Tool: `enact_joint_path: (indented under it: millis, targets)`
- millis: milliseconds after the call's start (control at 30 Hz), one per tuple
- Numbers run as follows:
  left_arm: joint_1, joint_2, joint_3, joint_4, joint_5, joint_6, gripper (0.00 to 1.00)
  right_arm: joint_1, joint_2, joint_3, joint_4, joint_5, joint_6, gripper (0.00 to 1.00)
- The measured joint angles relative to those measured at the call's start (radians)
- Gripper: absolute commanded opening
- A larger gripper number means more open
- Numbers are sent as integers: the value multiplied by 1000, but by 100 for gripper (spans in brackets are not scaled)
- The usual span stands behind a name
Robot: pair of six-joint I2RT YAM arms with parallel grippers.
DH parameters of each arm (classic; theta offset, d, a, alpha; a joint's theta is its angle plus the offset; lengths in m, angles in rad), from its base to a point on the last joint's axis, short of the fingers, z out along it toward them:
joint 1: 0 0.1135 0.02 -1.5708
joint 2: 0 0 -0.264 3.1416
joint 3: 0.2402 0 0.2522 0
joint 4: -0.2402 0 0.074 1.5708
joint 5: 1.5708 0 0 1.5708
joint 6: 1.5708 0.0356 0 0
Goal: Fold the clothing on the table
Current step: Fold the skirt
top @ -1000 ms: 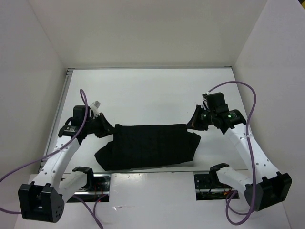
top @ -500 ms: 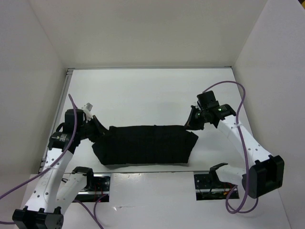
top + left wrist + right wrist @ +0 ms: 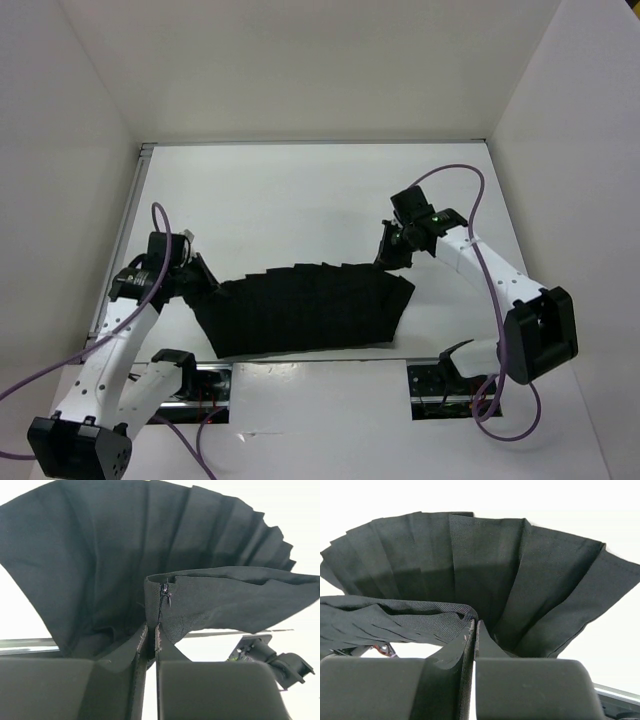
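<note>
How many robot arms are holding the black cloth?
2. The left fingers pinch the cloth at its left end, and the right fingers pinch its right end. No other arm is in view.

Bright, even light is washing the white table [image 3: 300, 190]; wrist views are blowing out behind the black clothing [image 3: 100, 555], its nearest folds perhaps blurring slightly.
</note>
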Motion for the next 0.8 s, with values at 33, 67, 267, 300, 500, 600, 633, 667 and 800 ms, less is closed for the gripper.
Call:
enact_joint_path:
  millis: [33, 67, 267, 300, 500, 600, 633, 667, 800]
  targets:
    - [0, 11, -2, 2, -5, -1, 21, 3, 3, 0, 3, 3, 0, 0]
    - [0, 23, -4, 5, -10, -1, 26, 5, 6, 0, 6, 5, 0, 0]
    - [-7, 60, -10, 39, -52, -4, 59, 13, 21, 1, 36, 18, 5, 10]
    - [-7, 67, -9, 50, -60, -7, 59, 14, 26, 5, 38, 23, 10, 26]
    - [-7, 95, 62, 66, -97, -9, 45, 15, 51, 79, 57, 81, 7, 53]
    - [-7, 71, 122, 82, -85, -6, 18, 17, 33, 141, 54, 140, 3, 51]
    - [-7, 60, 127, 92, -72, -7, 6, 20, 24, 162, 47, 156, 2, 45]
    - [-8, 51, 125, 100, -56, -2, 0, 25, 14, 180, 43, 168, -2, 41]
    - [-25, 63, 57, 122, 13, -1, 0, 87, -14, 185, 45, 166, 0, 20]
